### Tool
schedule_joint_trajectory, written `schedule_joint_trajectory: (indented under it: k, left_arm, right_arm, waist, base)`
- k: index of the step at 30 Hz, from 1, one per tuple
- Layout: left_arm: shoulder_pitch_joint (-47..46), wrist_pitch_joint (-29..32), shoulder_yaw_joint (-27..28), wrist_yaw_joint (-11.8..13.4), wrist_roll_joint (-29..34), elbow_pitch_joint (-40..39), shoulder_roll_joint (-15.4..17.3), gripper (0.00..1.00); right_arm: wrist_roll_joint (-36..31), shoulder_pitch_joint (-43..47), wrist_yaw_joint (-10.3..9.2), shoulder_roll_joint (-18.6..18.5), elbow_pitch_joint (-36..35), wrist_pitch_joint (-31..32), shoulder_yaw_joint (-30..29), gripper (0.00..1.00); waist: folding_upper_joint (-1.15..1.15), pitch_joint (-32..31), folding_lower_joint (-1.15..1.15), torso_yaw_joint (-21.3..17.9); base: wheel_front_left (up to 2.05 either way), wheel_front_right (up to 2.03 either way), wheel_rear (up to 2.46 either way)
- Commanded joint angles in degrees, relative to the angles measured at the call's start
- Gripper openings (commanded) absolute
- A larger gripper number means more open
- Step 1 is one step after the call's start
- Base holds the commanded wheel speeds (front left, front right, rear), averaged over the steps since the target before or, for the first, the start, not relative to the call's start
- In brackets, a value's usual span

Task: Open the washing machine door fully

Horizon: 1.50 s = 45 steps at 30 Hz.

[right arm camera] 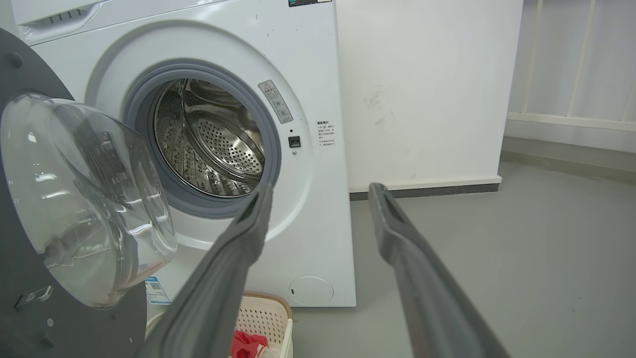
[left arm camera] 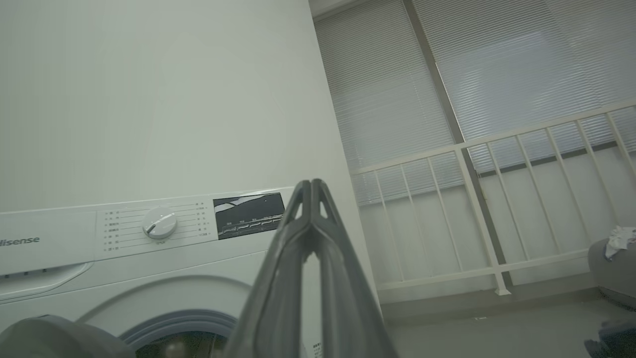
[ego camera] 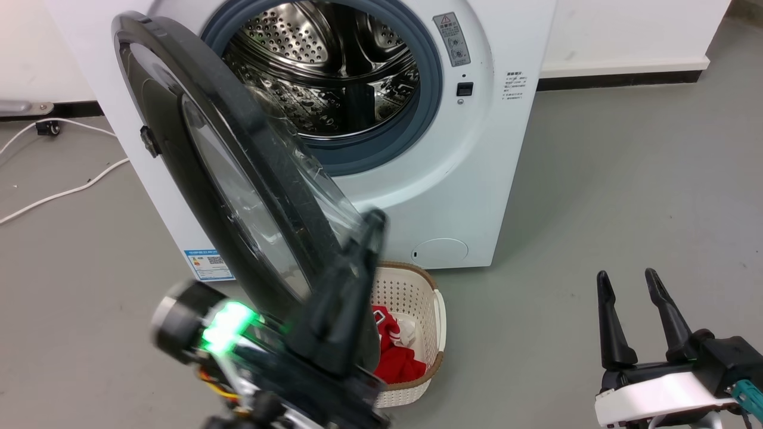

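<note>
Door: the washing machine door stands roughly half open, attached at the machine's left side. It's a glossy black ring with a clear glass bowl bulging toward the drum.
Where it is: its lower edge is right by the left gripper, running up and left from the fingers. That bit is blurry, so I can't tell if they touch.
Left gripper: fingertips pinched together, nothing between them.
Right gripper: the right gripper has its fingers spread wide and empty, with the door well off to its left.
Machine: the washing machine sits ahead of both grippers, grey gasket in plain sight.
Extras: white basket with red clothes, just right of the left gripper.
</note>
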Motion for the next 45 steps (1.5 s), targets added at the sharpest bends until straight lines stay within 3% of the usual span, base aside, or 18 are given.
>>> schedule_joint_trajectory:
  k: [1, 5, 11, 19, 31, 38, 45]
  left_arm:
    - [1.74, -0.12, -1.44, -0.15, -0.54, 1.86, 0.65, 0.0]
    - [7.01, -0.12, -6.23, -0.5, -1.86, 8.83, 2.19, 0.0]
    - [14.1, -0.14, -7.07, 0.07, -3.13, 19.31, 3.85, 0.0]
    - [9.74, -0.14, -6.76, 0.32, -3.87, 30.64, 1.7, 0.0]
    - [-0.23, -0.13, -4.36, 4.86, -5.64, 38.74, -1.01, 0.0]
    - [-0.1, -0.12, -2.6, 7.75, -6.61, 40.22, -0.96, 0.0]
    - [1.81, -0.07, -1.08, 8.52, -6.86, 39.1, -0.77, 0.0]
  right_arm:
    - [0.48, -0.71, -0.04, 0.11, 0.14, -0.1, 0.15, 1.0]
    - [0.66, -0.25, -0.04, 0.11, 0.5, -0.1, 0.43, 1.0]
    - [1.02, 0.87, -0.04, 0.11, 0.89, -0.1, 0.28, 1.0]
    - [1.62, 0.6, -0.04, 0.1, 1.34, -0.1, 0.9, 1.0]
    - [2.92, -0.58, -0.04, 0.1, 2.95, -0.1, 2.39, 1.0]
    - [3.51, -0.8, -0.04, 0.1, 3.66, -0.1, 2.72, 1.0]
    - [4.03, -0.79, -0.04, 0.11, 4.21, -0.1, 3.05, 1.0]
  waist:
    - [0.0, -0.1, 0.0, -0.09]
    - [0.0, -0.35, 0.0, -0.46]
    - [0.0, -0.4, 0.0, -0.39]
    - [0.0, 0.09, 0.0, 0.07]
    - [0.0, 1.16, 0.0, -1.38]
    - [0.0, 1.41, 0.0, -1.62]
    - [0.0, 1.24, 0.0, -0.89]
  base:
    - [0.0, 0.0, 0.0]
    - [0.0, 0.0, 0.0]
    - [0.0, 0.0, 0.0]
    - [0.0, 0.0, 0.0]
    - [0.0, 0.0, 0.0]
    - [0.0, 0.0, 0.0]
    - [0.0, 0.0, 0.0]
